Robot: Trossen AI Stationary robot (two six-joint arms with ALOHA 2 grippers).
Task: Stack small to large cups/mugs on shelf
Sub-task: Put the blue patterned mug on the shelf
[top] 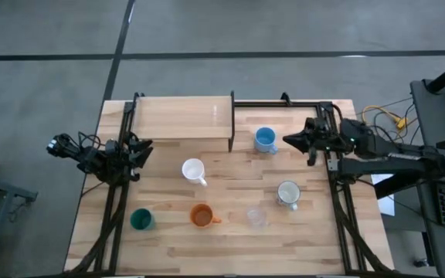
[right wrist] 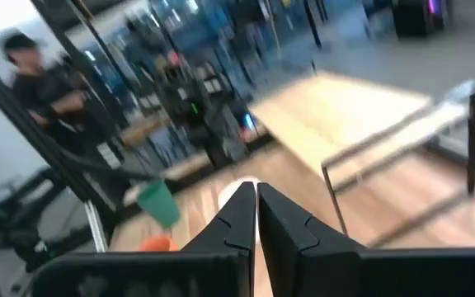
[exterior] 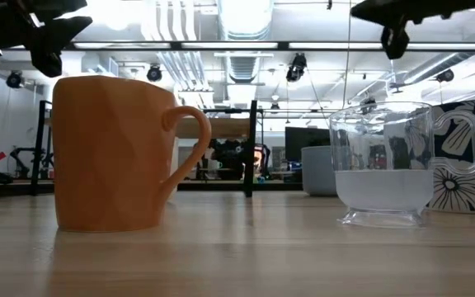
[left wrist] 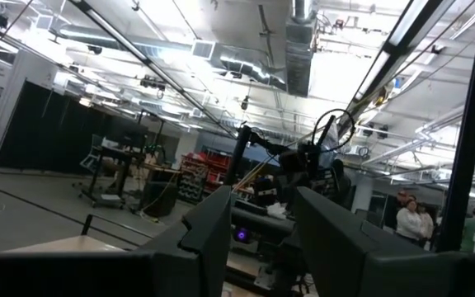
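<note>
Shelf (top: pixel 182 116) sits at table's far edge, bare on top. Blue cup (top: pixel 265 139) just right of shelf; white mug (top: pixel 194 170) just in front; silver cup (top: pixel 287 194), clear cup (top: pixel 256 218), orange mug (top: pixel 201 215), green cup (top: pixel 141 220) farther forward. Left gripper (top: pixel 144 151) off shelf's left end, fingers parted, holding nothing. Right gripper (top: pixel 288 140) beside blue cup, pinched closed, empty.

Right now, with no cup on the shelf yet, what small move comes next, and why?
Probably swing the right hand, shut and empty, toward the silver cup and open it. That cup stands close to it, and the shelf is bare; the left hand waits at the table's left edge.
</note>
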